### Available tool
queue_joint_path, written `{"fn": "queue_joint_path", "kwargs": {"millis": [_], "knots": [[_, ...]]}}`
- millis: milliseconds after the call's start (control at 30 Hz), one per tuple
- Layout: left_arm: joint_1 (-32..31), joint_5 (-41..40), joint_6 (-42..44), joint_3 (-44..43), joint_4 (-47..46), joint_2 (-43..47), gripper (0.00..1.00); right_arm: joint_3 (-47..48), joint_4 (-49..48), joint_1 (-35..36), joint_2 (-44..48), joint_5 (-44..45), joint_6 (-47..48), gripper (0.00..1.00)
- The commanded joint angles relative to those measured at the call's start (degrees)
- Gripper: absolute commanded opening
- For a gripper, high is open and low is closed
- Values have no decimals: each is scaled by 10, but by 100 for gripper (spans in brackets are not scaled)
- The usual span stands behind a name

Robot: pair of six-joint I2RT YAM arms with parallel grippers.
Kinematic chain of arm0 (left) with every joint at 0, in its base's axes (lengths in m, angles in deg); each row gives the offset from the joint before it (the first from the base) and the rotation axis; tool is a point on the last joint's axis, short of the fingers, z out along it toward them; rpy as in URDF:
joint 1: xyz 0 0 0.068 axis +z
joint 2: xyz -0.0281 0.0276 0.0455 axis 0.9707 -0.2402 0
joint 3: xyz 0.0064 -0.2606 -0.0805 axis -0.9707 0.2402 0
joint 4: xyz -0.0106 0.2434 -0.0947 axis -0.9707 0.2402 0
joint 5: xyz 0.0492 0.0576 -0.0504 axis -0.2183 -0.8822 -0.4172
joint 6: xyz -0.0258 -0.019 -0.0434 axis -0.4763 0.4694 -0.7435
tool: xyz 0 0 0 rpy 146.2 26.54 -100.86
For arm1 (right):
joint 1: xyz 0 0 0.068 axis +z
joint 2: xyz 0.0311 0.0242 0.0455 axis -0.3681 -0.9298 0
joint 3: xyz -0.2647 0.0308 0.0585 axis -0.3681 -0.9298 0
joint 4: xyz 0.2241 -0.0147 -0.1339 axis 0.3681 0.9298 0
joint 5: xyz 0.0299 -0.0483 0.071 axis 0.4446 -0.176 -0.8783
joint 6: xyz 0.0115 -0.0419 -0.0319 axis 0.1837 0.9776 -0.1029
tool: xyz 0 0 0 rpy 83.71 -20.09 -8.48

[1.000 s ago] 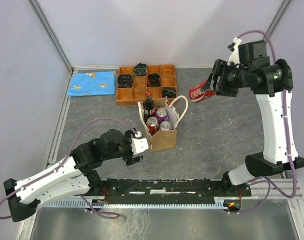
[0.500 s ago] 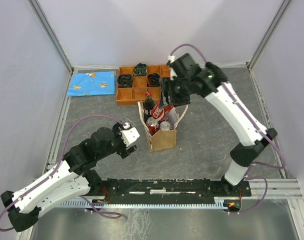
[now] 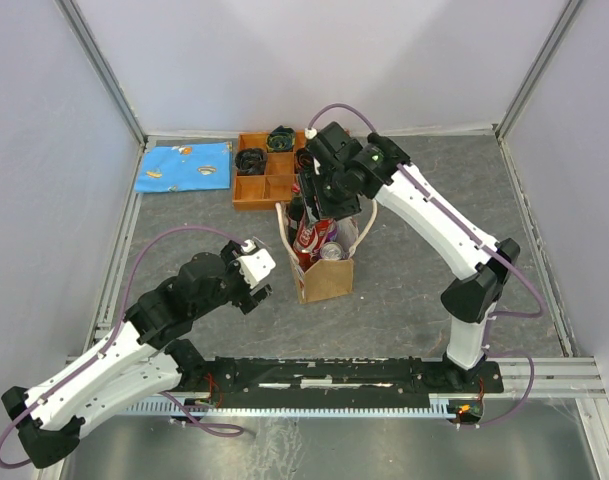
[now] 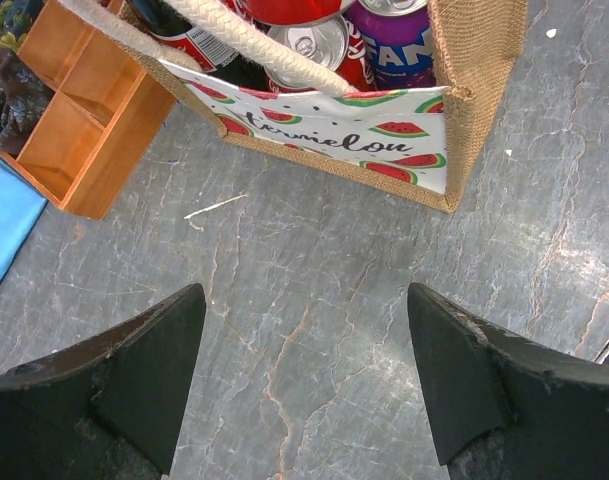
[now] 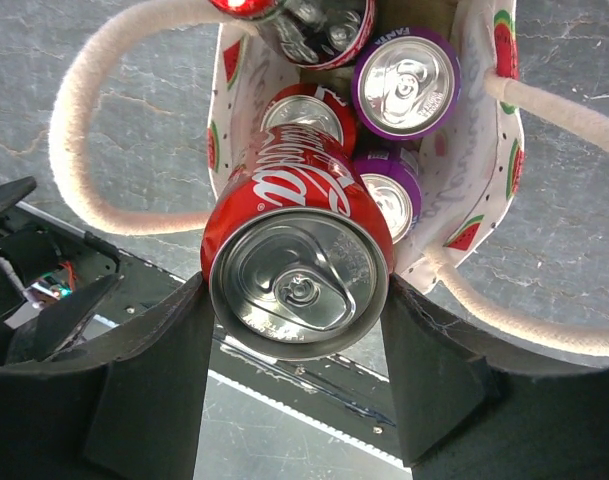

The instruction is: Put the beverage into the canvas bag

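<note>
The beverage, a red cola can (image 5: 299, 270), sits between the fingers of my right gripper (image 5: 296, 300), which is shut on it. It hangs tilted over the open mouth of the canvas bag (image 5: 454, 190), its lower end among the cans inside. From above, the can (image 3: 311, 238) shows over the tan bag (image 3: 326, 280), under the right gripper (image 3: 320, 200). The bag holds purple cans (image 5: 406, 82), another red can and a dark bottle (image 5: 304, 25). My left gripper (image 4: 306, 310) is open over bare table just left of the bag (image 4: 479, 90), apart from it.
A wooden compartment tray (image 3: 254, 190) with dark bundles stands just behind the bag. A blue patterned cloth (image 3: 184, 166) lies at the back left. The bag's white rope handles (image 5: 74, 130) loop out to both sides. Side walls enclose the grey table.
My right arm has swung from the right side of the table over to the bag, carrying the red can down to its mouth. The left arm drew back a little from the bag.
</note>
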Motion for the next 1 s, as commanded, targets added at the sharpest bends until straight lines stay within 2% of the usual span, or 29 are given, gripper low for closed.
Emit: {"fn": "queue_joint_path", "kwargs": {"millis": [0,533,767,967], "knots": [[3,6,-19,-1,-28,1,88,-14,-36,14,22,13,12,0],[3,13,-28,11,-26,12,87,-53,10,85,17,18,-1,0],[4,16,-30,10,-29,12,87,-89,7,95,13,32,-2,0],[8,18,-31,7,-28,10,87,-81,-5,95,-21,41,5,0]]}}
